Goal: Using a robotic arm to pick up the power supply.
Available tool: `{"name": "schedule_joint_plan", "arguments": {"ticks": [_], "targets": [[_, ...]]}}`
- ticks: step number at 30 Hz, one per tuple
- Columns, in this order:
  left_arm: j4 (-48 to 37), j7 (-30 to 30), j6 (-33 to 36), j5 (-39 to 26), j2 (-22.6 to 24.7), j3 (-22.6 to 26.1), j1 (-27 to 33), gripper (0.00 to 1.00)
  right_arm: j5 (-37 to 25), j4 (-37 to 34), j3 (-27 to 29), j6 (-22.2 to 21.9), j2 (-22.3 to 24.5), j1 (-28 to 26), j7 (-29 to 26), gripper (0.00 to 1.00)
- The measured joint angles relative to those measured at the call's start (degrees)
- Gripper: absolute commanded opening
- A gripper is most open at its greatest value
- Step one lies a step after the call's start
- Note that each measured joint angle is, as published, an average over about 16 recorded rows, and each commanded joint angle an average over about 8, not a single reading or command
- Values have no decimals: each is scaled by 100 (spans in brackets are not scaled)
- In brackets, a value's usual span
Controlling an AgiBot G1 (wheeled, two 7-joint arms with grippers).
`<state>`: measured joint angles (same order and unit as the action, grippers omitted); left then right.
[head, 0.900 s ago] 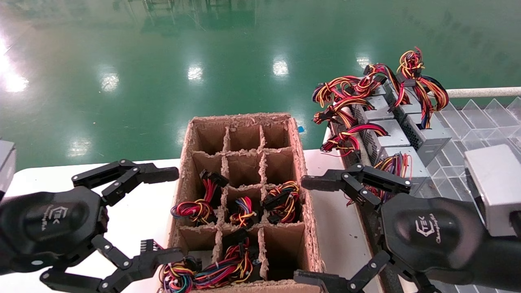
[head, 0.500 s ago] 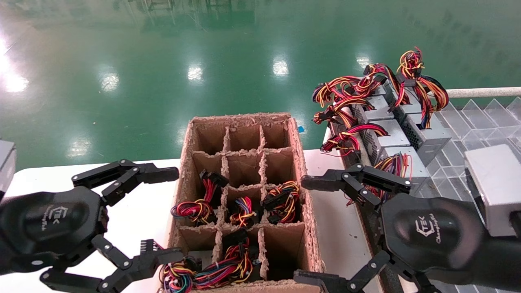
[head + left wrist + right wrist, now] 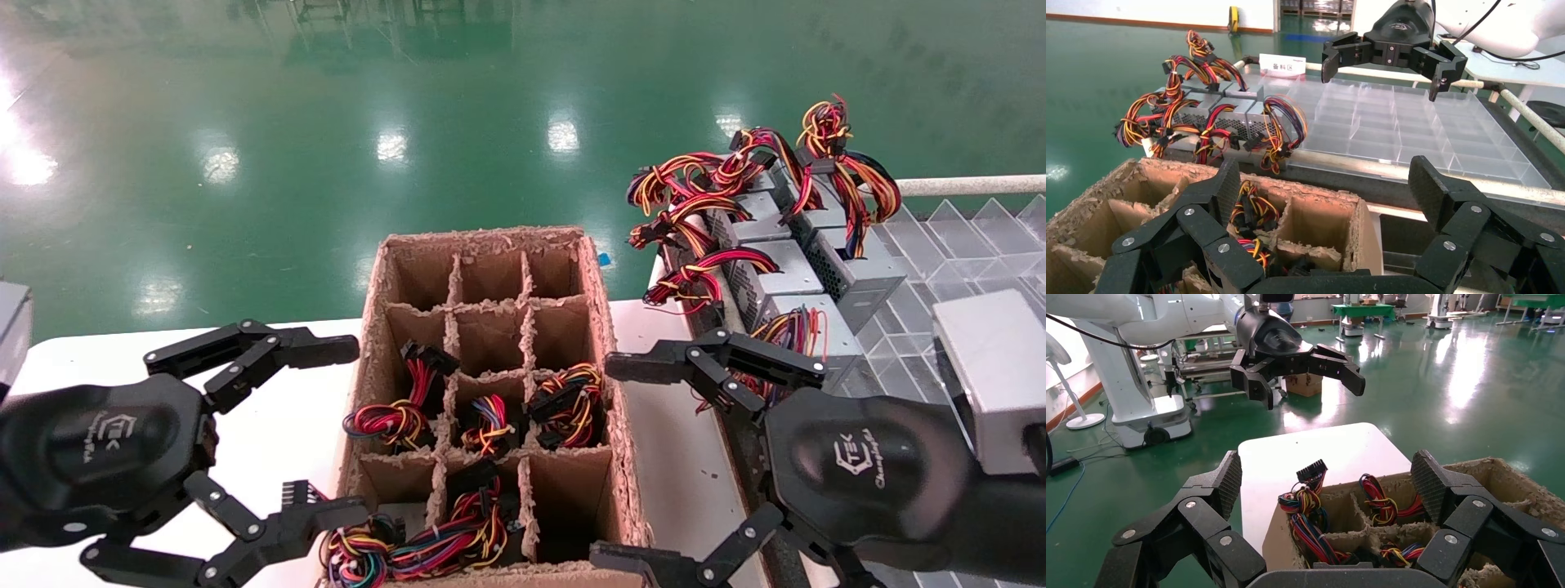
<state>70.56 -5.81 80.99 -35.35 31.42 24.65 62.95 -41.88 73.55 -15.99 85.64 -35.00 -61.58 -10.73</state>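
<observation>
Grey vented power supply (image 3: 788, 306) trailing red-yellow wires, left tool (image 3: 327, 433) spread, right tool (image 3: 625, 461) spread

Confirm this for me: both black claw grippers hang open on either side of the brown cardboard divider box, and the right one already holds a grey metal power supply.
Not quite. The right black claw gripper holds nothing: the head view shows its fingers spread open on air beside the brown cardboard divider box. The grey metal power supplies sit untouched beyond it. The left black claw gripper is open too.

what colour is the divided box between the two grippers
Brown cardboard box with frayed edges; clearest in the head view.
</observation>
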Motion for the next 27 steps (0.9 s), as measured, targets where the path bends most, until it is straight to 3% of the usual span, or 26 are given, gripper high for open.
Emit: {"name": "schedule_joint_plan", "arguments": {"ticks": [4, 5, 15, 25, 27], "targets": [[0, 0, 0, 0, 0, 0, 0, 6, -58, 17, 16, -56, 2, -36, 54, 100], [0, 0, 0, 0, 0, 0, 0, 0, -106, 30, 18, -95, -3, -59, 82, 100], [0, 0, 0, 0, 0, 0, 0, 0, -1310, 104, -252, -807, -290, -633, 255, 100], [0, 0, 0, 0, 0, 0, 0, 0, -2852, -609, -1009, -1235, -1019, -1546, -207, 100], [0, 0, 0, 0, 0, 0, 0, 0, -3035, -871, -1143, -1222, -1169, -1688, -314, 88]]}}
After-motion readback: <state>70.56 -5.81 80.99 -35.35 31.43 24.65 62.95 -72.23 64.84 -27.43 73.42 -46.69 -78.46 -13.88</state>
